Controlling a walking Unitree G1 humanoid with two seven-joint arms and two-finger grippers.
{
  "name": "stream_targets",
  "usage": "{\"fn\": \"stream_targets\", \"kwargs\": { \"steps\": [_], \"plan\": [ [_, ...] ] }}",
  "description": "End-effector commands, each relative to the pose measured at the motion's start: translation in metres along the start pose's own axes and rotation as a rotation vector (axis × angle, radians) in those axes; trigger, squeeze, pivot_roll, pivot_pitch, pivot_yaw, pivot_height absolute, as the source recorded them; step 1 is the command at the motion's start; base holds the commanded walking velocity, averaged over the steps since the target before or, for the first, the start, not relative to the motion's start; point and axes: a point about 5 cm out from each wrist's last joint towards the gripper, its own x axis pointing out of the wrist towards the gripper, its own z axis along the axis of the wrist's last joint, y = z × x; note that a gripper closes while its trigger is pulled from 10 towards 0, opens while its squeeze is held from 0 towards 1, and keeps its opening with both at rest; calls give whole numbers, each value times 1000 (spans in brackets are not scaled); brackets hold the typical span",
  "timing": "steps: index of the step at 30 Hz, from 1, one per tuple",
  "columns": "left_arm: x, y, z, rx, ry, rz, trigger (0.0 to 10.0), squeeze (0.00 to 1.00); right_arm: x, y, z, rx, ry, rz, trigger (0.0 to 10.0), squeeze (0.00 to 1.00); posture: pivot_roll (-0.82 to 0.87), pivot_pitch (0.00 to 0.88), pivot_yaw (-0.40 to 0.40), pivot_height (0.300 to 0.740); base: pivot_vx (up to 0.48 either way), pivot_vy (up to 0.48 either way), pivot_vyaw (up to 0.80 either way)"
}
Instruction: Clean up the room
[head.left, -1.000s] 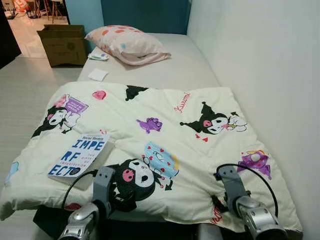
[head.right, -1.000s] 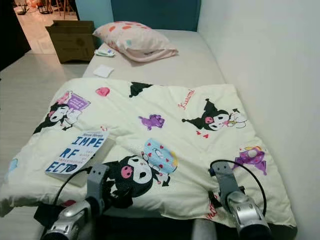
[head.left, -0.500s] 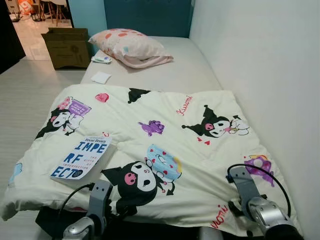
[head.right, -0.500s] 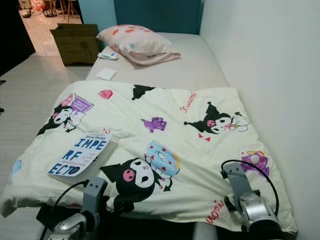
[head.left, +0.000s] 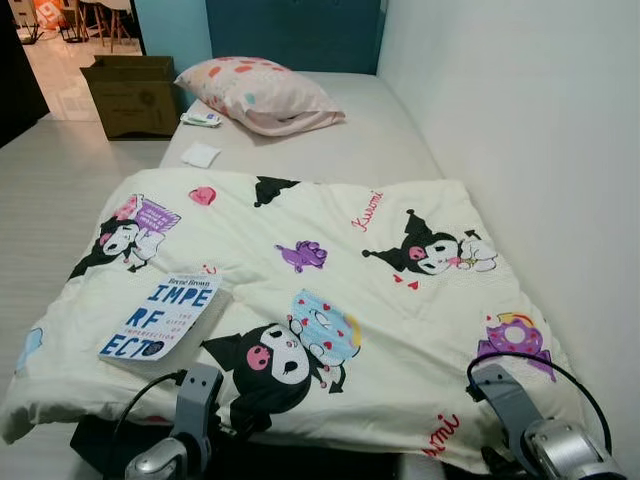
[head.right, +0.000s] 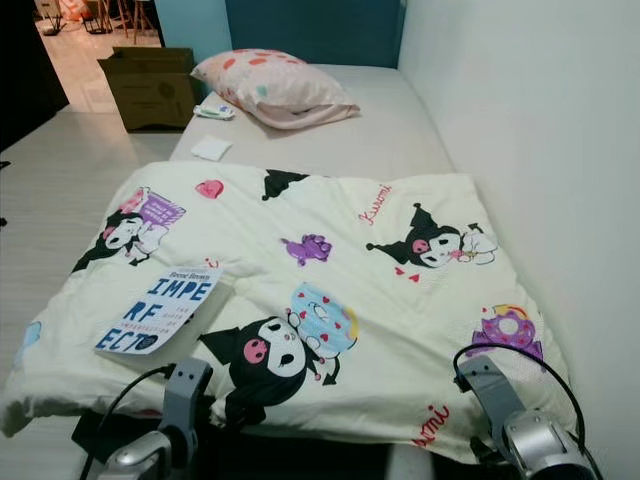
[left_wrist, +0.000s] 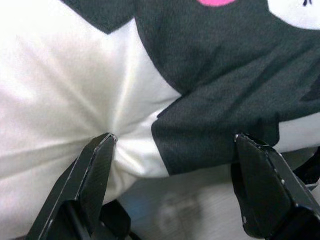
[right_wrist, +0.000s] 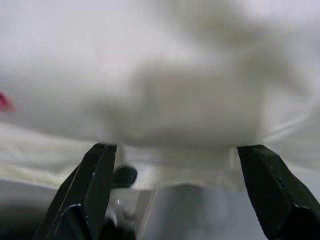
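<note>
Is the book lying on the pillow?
No, the book lies on the printed blanket near the foot of the bed, far from the pillow at the head end.

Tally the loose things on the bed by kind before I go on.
Quilts: 1, printed quilt
Pillows: 1, spotted pillow
Books: 1, book lying on the quilt
White squares, paper or cloth: 1, white square
Small packets beside the pillow: 1, packet
Total: 5
</note>
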Motion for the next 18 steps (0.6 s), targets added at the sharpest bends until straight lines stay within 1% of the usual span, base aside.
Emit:
{"fn": "stream_targets", "kwargs": {
  "steps": [1, 2, 3, 4, 5, 6, 7, 8, 9, 11, 12, 13, 14, 15, 16, 18],
  "plan": [
    [-4, 2, -7, 3, 30, 5, 10000, 0, -11, -3, 15, 17, -77, 30, 10000, 0, 72, 44, -52, 472, 0, 0, 0],
    [-4, 2, -7, 3, 30, 5, 10000, 0, -11, -3, 15, 17, -77, 30, 10000, 0, 72, 44, -52, 472, 0, 0, 0],
    [-4, 2, -7, 3, 31, 5, 10000, 0, -15, -3, 20, 17, -101, 45, 10000, 0, 72, 44, -52, 472, 0, 0, 0],
    [-4, 2, -7, 1, 31, 2, 10000, 0, -29, -1, 33, 3, -188, 111, 10000, 0, 72, 41, -52, 472, 0, 0, 0],
    [-4, 2, -7, 0, 31, -2, 10000, 0, -43, 1, 43, -43, -254, 172, 10000, 0, 78, 36, -53, 472, 0, 0, 0],
    [-3, 1, -8, -1, 31, -6, 10000, 0, -52, 3, 48, -81, -293, 214, 10000, 0, 78, 36, -53, 472, 0, 0, 0],
    [-3, 1, -8, -5, 32, -11, 10000, 0, -63, 5, 51, -146, -327, 244, 10000, 0, 76, 31, -56, 472, 0, 0, 0],
    [-3, 1, -8, -5, 32, -11, 10000, 0, -63, 5, 51, -146, -327, 244, 10000, 0, 76, 31, -56, 472, 0, 0, 0],
    [-3, 1, -7, -15, 30, -20, 10000, 0, -74, 5, 54, -186, -359, 261, 10000, 0, 78, 29, -56, 472, 0, 0, 0],
    [-3, 1, -7, -27, 31, -37, 10000, 0, -88, 4, 58, -233, -399, 271, 10000, 0, 79, 24, -58, 472, 0, 0, 0],
    [-3, 1, -7, -27, 31, -37, 10000, 0, -88, 4, 58, -233, -399, 271, 10000, 0, 79, 24, -58, 472, 0, 0, 0],
    [-4, 1, -7, -31, 37, -53, 10000, 0, -96, 3, 62, -256, -432, 271, 10000, 0, 80, 22, -57, 472, 0, 0, 0],
    [-4, 1, -7, -31, 37, -53, 10000, 0, -96, 3, 62, -256, -432, 271, 10000, 0, 80, 22, -57, 472, 0, 0, 0],
    [-4, 0, -8, -37, 42, -75, 10000, 0, -103, 3, 70, -273, -498, 266, 10000, 0, 76, 21, -53, 472, 0, 0, 0],
    [-4, 0, -8, -37, 42, -75, 10000, 0, -103, 3, 70, -273, -498, 266, 10000, 0, 76, 21, -53, 472, 0, 0, 0],
    [-5, -2, -8, -54, 45, -124, 10000, 0, -113, 3, 93, -243, -660, 249, 10000, 0, 73, 25, -48, 472, 0, 0, 0]
  ]
}}
